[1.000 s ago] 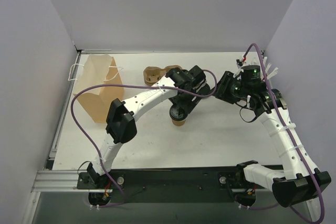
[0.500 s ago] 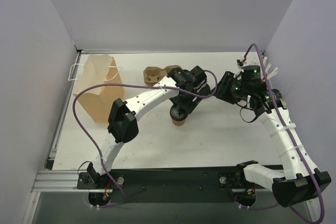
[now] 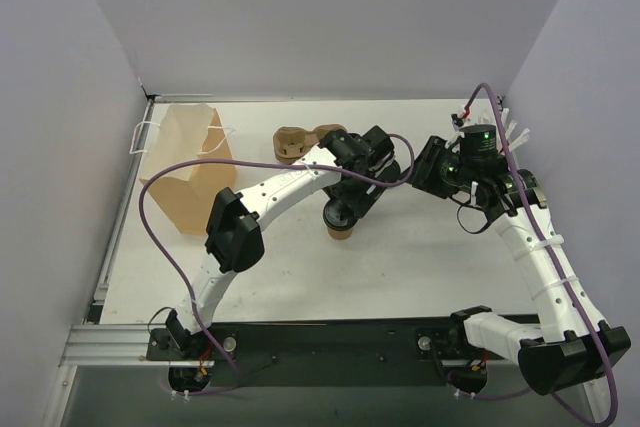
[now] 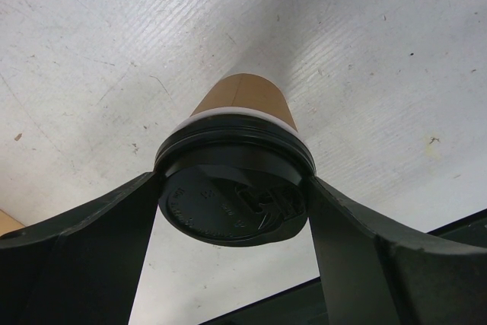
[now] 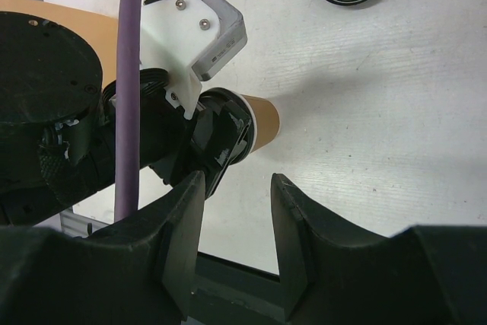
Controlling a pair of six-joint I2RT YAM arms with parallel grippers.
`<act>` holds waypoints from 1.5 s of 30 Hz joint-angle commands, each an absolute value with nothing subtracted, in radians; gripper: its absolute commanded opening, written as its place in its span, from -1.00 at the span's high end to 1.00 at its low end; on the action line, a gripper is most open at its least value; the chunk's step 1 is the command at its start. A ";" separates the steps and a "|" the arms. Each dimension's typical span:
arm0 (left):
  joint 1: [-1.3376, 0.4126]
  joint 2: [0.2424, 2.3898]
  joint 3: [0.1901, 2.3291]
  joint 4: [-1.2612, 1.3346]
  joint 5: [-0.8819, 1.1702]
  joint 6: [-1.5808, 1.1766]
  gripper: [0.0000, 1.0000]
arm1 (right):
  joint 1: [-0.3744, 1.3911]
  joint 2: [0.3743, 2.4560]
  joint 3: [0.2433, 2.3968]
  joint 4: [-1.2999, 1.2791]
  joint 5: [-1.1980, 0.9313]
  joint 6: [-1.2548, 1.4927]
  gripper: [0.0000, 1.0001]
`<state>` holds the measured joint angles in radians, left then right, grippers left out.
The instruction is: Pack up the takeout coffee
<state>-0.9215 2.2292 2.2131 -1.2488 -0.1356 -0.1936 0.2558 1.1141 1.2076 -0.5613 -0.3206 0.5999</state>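
two claws, left gripper (image 4: 233, 195) clasping takeout coffee (image 4: 245, 100) lid, right gripper (image 5: 237, 203) half-open, empty

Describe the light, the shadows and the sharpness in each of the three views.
Top external view: even, soft light, only faint shadows on the table under the arms. Left wrist view: the takeout coffee is sharp, its soft shadow runs up and right; the left gripper's fingers are black, with almost no detail. Right wrist view: the right gripper's fingers are dark and slightly soft.
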 commanded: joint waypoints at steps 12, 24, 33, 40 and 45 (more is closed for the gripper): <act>-0.940 2.249 2.260 -1.250 -0.124 -0.160 -0.77 | 0.261 1.083 1.206 -0.552 -0.337 0.584 0.27; -0.940 2.244 2.260 -1.241 -0.107 -0.155 -0.80 | 0.261 1.078 1.201 -0.552 -0.334 0.584 0.28; -0.942 2.247 2.260 -1.236 -0.104 -0.152 -0.84 | 0.261 1.078 1.198 -0.554 -0.336 0.583 0.28; -0.942 2.238 2.256 -1.230 -0.107 -0.149 -0.87 | 0.259 1.078 1.200 -0.554 -0.337 0.581 0.27; -0.936 2.227 2.255 -1.224 -0.118 -0.149 -0.87 | 0.261 1.077 1.198 -0.557 -0.336 0.581 0.27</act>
<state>-0.9234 2.2295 2.2150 -1.2472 -0.1196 -0.1745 0.2558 1.1030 1.2041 -0.5659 -0.3172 0.5972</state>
